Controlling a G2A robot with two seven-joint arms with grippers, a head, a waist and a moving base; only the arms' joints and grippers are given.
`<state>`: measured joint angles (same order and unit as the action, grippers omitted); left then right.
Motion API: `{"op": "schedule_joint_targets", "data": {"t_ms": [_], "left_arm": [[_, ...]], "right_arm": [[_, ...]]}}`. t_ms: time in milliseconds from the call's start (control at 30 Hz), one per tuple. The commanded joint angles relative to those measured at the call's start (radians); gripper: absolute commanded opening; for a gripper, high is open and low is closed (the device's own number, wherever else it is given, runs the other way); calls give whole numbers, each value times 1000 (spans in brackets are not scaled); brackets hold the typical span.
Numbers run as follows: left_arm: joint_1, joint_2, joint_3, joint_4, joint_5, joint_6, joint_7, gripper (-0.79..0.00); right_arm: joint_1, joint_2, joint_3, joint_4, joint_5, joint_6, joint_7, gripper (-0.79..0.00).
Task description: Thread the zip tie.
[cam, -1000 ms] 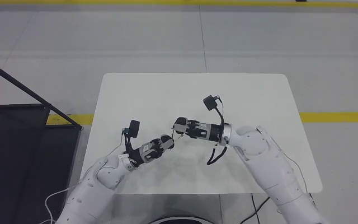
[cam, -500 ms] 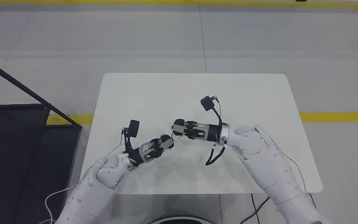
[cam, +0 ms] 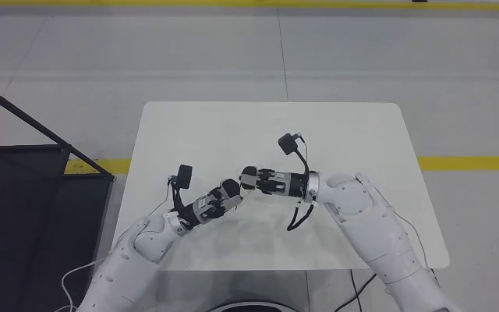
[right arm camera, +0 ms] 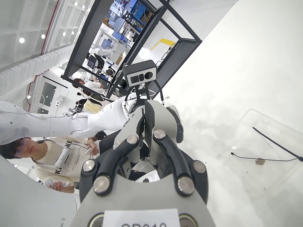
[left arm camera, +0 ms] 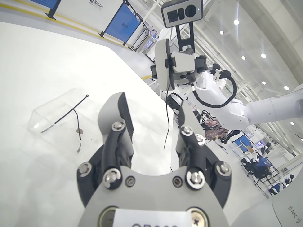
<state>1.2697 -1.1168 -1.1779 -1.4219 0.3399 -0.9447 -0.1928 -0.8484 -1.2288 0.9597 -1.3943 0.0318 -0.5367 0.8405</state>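
Note:
My right gripper is shut on a thin black zip tie, pinched edge-on between its pads. In the left wrist view the tie hangs down from the right gripper as a long black strand, its free end in the gap between the fingers of my left gripper. The left gripper is open and holds nothing. In the top view the left gripper and the right gripper meet tip to tip over the middle of the white table, above its surface.
A clear plastic tray on the table holds two loose black zip ties, off to the side of both grippers. A black metal frame stands beside the table's left edge.
My left gripper has stayed almost in place. The right gripper has edged slightly toward it and closed on the tie.

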Motion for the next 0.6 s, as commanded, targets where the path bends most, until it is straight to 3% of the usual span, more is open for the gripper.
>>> {"op": "schedule_joint_targets", "data": {"t_ms": [0, 33, 67, 200, 400, 567], "left_arm": [[3, 1, -7, -3, 1, -8, 4, -65], [5, 2, -10, -4, 0, -11, 5, -105], [6, 2, -14, -6, 1, -14, 6, -200], [11, 3, -21, -13, 5, -25, 5, -397], [12, 4, -22, -17, 6, -33, -2, -529], [11, 4, -21, -16, 3, -36, -7, -582]], "right_arm": [[1, 1, 0, -1, 0, -1, 9, -785], [2, 1, 0, -2, 0, -1, 15, -785], [4, 1, -1, -3, -1, 0, 24, -785], [11, 2, -6, -5, 6, 2, 50, -785], [19, 0, -17, -5, 0, 11, 59, -785], [29, -1, -25, 0, 4, 19, 77, -785]]}}
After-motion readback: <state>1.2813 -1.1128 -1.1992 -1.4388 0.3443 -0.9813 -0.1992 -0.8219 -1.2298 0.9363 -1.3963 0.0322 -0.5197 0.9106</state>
